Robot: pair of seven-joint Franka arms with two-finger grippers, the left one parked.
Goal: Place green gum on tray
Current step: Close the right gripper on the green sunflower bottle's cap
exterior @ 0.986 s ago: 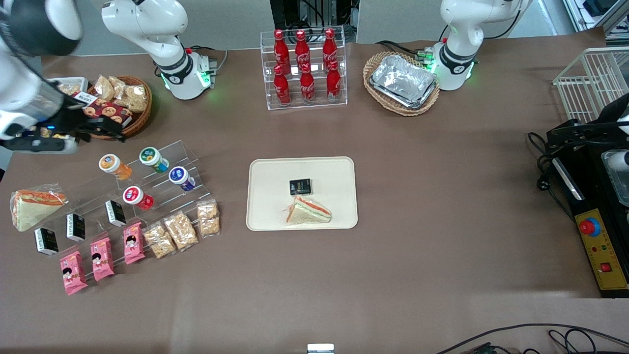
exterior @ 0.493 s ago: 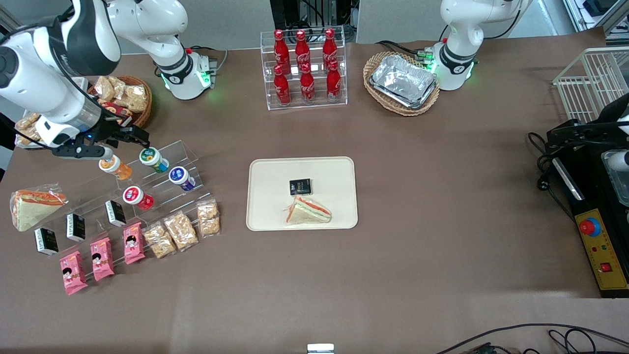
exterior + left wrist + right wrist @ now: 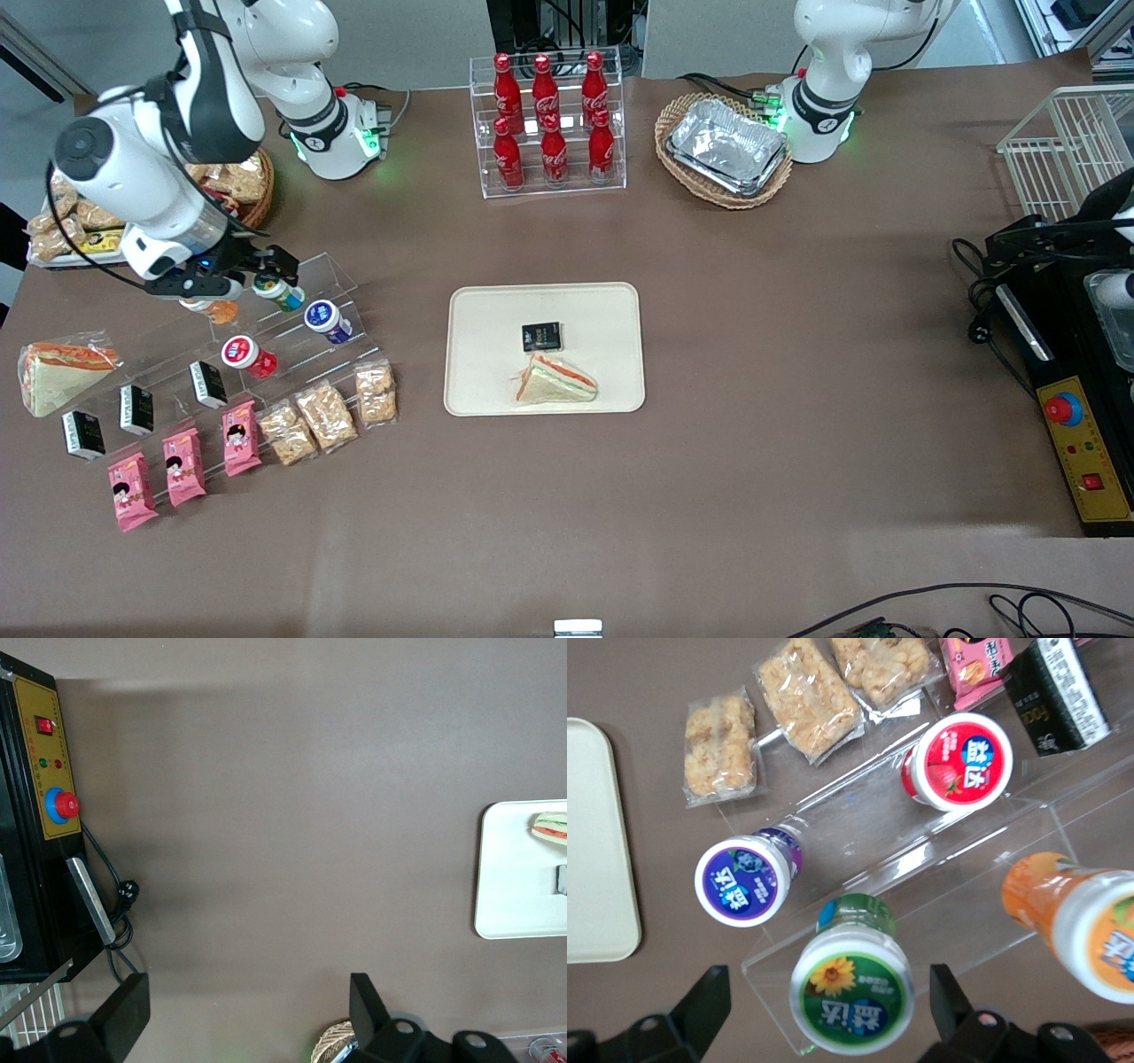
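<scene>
My gripper (image 3: 828, 1014) hangs with jaws spread wide, the green gum (image 3: 852, 988), a round jar with a glossy white lid, below them on the clear acrylic stand (image 3: 957, 895). The smooth cream tray (image 3: 544, 348) lies well apart.

Green gum (image 3: 276, 291) partly hidden under the tool (image 3: 257, 270); orange jar (image 3: 1085, 921) edge-cropped.

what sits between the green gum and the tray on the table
In the front view, the blue jar lies between the green gum and the tray; past it, bare table. The open gripper is still above the gum.
</scene>
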